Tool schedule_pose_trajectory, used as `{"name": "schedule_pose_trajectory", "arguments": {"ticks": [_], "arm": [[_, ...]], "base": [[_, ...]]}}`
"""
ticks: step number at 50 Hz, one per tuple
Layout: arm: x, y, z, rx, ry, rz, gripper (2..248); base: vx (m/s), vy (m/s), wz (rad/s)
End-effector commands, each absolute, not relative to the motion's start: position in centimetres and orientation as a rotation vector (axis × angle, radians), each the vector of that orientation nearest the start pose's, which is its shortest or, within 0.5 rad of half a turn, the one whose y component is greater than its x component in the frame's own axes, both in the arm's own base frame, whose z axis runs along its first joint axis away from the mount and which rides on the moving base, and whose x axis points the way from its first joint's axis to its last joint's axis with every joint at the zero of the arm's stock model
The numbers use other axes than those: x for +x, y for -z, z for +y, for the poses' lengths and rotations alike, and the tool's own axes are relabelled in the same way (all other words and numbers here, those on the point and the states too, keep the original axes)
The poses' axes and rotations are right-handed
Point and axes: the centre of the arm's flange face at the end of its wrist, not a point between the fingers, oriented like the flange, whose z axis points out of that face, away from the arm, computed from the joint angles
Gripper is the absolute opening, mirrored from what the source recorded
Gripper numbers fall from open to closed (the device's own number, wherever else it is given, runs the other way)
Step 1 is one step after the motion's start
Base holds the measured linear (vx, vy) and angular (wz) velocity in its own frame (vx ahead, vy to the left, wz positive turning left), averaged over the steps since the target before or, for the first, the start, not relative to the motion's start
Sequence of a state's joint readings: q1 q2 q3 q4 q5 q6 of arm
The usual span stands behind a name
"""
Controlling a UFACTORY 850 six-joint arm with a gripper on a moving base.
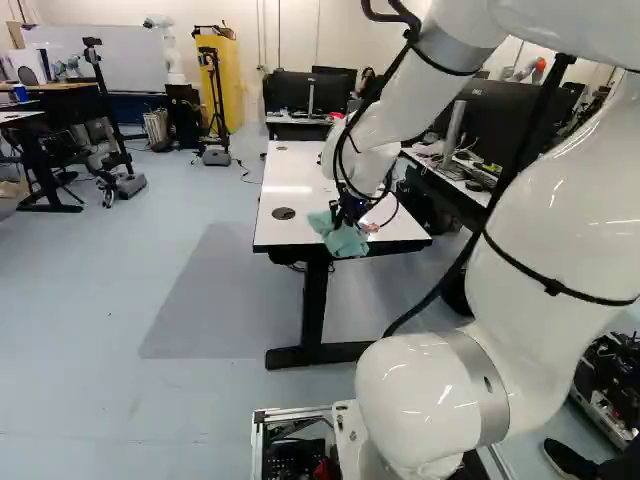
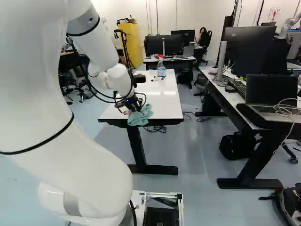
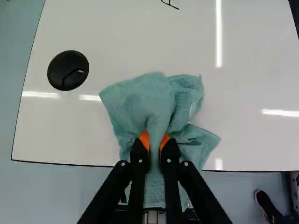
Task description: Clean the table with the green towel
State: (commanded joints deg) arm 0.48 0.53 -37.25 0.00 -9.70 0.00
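Note:
My gripper (image 1: 350,208) is over the near edge of the white table (image 1: 290,230) in the left base view. In the wrist view the gripper (image 3: 156,145) is shut on the green towel (image 3: 149,105), a fold of it pinched between the orange pads. The towel spreads ahead of the fingers over the tabletop, and part of it hangs beneath them past the near edge. A small black pen mark (image 3: 170,4) shows on the tabletop, far ahead of the fingers.
A black cable grommet (image 3: 68,70) is set in the table. A spray bottle (image 2: 161,68) stands at its far end in the right base view. Beside it, across a gap, is a desk with monitors and a laptop (image 2: 270,94). Another robot (image 1: 172,50) stands far back.

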Motion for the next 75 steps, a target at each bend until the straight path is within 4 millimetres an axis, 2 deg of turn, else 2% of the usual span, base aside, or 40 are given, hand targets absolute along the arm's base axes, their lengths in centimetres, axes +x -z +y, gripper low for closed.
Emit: {"name": "schedule_pose_trajectory", "arguments": {"ticks": [22,36,48,58,75], "arm": [[44.0,-43.0,-3.2,-3.062,0.769,0.110,43],[46.7,-43.0,-3.5,-3.061,0.778,0.116,43],[49.0,-43.0,-3.2,-3.057,0.787,0.100,43],[50.6,-43.0,-2.1,-3.050,0.794,0.064,43],[51.4,-43.0,0.7,-3.035,0.796,-0.022,43]], "base": [[0.000,0.000,0.000],[0.000,0.000,0.000],[0.000,0.000,0.000],[0.000,0.000,0.000],[0.000,0.000,0.000]]}}
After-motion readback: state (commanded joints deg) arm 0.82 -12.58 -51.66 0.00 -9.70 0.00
